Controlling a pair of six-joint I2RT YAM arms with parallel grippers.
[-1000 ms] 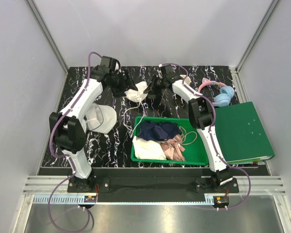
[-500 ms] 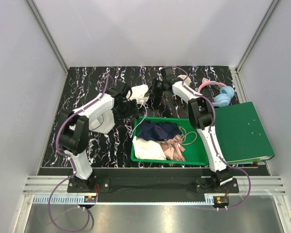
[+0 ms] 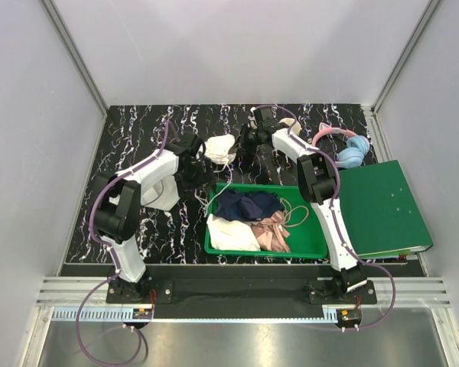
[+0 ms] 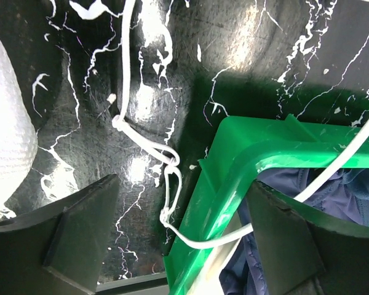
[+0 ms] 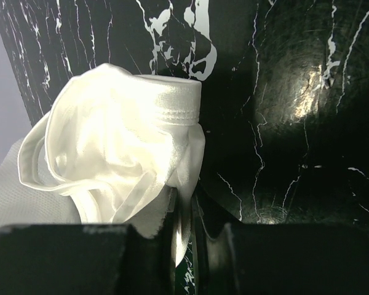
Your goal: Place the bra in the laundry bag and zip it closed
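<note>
Bra in narrow pinch of right gripper; left gripper wide apart over green tray corner

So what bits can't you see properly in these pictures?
- Laundry bag: top view, the left arm covers most of it, hiding its zipper; left wrist view cuts it off at the left edge.
- Bra: right wrist view, bunched in the right gripper, jaws shut on it, so its cups cannot be told apart.
- White strap: left wrist view, runs off the top edge.
- Green tray: top view, the navy garment on top hides whatever lies beneath.
</note>
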